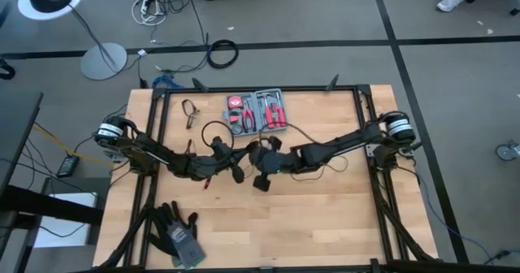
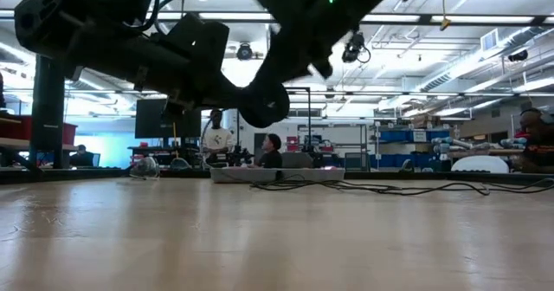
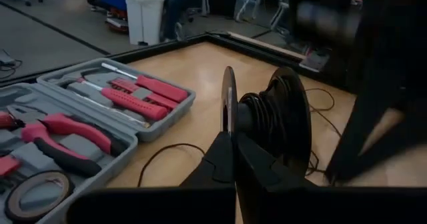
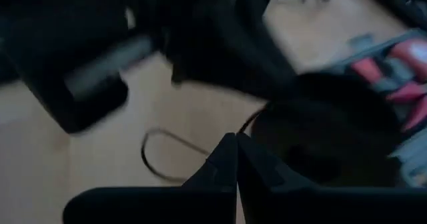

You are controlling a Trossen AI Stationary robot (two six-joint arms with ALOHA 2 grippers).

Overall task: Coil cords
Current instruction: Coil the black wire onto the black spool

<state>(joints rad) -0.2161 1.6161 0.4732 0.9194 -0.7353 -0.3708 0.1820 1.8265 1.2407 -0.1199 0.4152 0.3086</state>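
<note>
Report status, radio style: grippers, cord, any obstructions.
Left gripper shut on the spool, mid-table. Right gripper shut, close beside it. Cord partly wound, slack trailing on table. Tool kit lies near.

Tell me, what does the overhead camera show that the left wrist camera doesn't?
Only the overhead view shows both arms in full, meeting mid-table, the gloves near the table's front edge and the lamp base on the floor. Only the left wrist view shows, up close, the thin black wire wound on a spool between two discs, just beyond the shut left gripper. Both show the open tool kit with its red-handled tools, and loose wire on the wood.
</note>
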